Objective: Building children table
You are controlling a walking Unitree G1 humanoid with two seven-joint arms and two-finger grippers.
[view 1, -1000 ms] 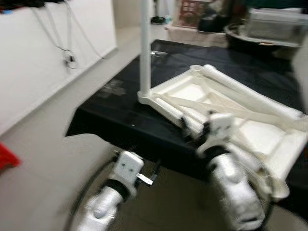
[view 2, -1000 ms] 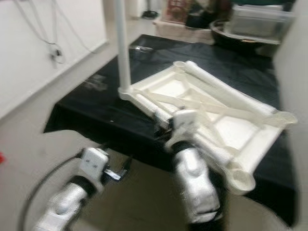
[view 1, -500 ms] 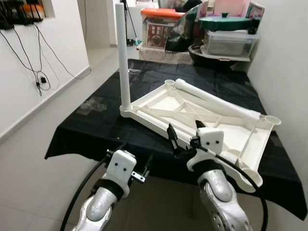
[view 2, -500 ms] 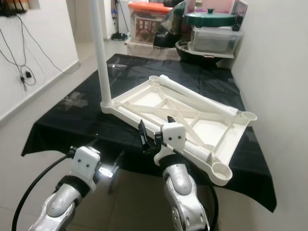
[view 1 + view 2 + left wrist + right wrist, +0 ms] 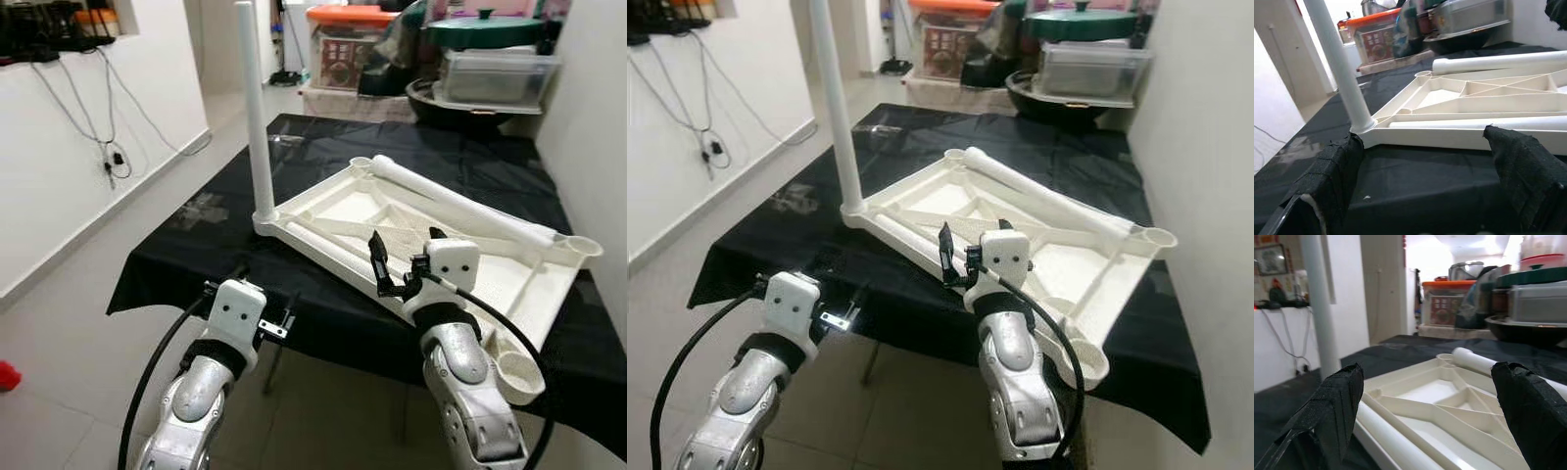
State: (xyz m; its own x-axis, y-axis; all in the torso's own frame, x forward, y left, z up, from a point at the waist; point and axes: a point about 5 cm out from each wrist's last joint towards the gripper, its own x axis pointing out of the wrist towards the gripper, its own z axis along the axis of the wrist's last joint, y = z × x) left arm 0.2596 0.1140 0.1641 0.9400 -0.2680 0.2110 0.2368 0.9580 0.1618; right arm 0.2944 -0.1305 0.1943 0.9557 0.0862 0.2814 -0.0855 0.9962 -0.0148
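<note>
We see the white plastic tabletop (image 5: 431,235) lying upside down on the black-covered surface (image 5: 196,259), ribbed underside up. One white leg (image 5: 257,108) stands upright in the corner socket nearest the robot's left. A second leg (image 5: 460,201) lies flat along the far edge of the tabletop, and a third leg (image 5: 911,240) lies inside the frame along the near edge. An empty round socket (image 5: 516,370) shows at the near right corner, which overhangs the edge of the surface, and another socket (image 5: 585,245) at the far right corner.

Our right tool (image 5: 404,262) hovers over the near edge of the tabletop, its two black fingers spread wide and holding nothing — in the right wrist view the fingers (image 5: 1334,406) frame the ribs and the lying leg between them. Our left tool (image 5: 257,305) hangs lower, just before the front edge of the surface and apart from the tabletop; its fingers (image 5: 1332,171) are also wide apart and empty, with the foot of the upright leg in line beyond them.

At the far end, beyond the surface, stand an orange-lidded storage box (image 5: 345,44) and a clear lidded container (image 5: 495,73) — cables (image 5: 103,108) hang on the white wall to the left.
</note>
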